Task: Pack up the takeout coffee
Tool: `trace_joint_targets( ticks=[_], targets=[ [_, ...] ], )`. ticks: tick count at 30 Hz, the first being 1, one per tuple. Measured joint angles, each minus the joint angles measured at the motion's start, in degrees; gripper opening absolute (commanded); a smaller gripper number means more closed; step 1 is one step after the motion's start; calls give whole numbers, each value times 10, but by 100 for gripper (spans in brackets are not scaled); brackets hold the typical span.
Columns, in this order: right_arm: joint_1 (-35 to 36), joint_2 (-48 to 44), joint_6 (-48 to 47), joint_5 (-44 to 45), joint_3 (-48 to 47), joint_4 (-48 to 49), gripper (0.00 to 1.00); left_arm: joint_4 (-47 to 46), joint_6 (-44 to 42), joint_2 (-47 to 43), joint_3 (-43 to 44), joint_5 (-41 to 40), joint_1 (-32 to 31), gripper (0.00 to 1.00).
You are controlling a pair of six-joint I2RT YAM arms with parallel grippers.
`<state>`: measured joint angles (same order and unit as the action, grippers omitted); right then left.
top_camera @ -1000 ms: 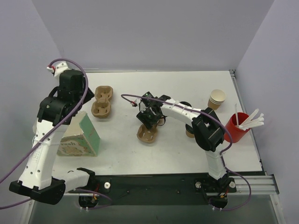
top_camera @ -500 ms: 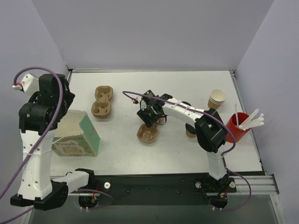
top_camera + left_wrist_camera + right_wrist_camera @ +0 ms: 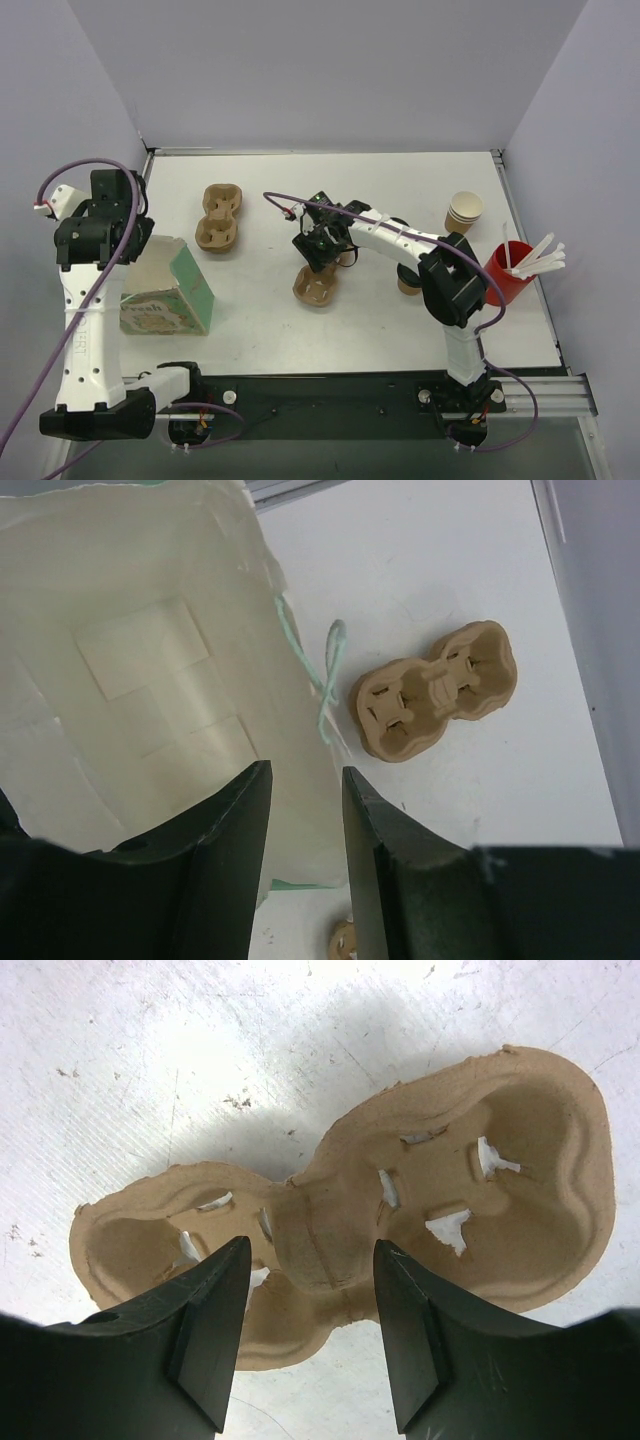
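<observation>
A tan pulp cup carrier (image 3: 316,285) lies mid-table. My right gripper (image 3: 320,247) hangs over it, open. In the right wrist view the gripper (image 3: 310,1260) straddles the carrier's narrow middle bridge (image 3: 310,1230) without closing on it. A small brown cup (image 3: 405,286) shows beside the right arm, mostly hidden; I cannot make out its lid. My left gripper (image 3: 135,250) is at the rim of the green-and-cream paper bag (image 3: 175,290). In the left wrist view it (image 3: 305,790) is a narrow gap apart, with the bag's cream wall (image 3: 150,680) behind the gap.
A second pulp carrier (image 3: 220,217) lies at the back left, also in the left wrist view (image 3: 432,690). A stack of cream paper cups (image 3: 464,212) and a red cup of white sticks (image 3: 505,272) stand at the right. A dark round thing (image 3: 398,222) sits behind the right arm.
My left arm swung left and settled at the bag's rim. The bag stayed open at the top. The right gripper barely moved over the carrier.
</observation>
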<state>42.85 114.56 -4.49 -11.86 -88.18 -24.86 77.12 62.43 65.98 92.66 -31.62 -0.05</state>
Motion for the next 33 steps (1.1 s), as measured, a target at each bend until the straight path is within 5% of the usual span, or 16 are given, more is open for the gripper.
trace_joint_targets(
  ticks=[33],
  targets=[
    [0,-12,-37,-16,16,2,48,4,-14,78,2,-14,44,57]
  ],
)
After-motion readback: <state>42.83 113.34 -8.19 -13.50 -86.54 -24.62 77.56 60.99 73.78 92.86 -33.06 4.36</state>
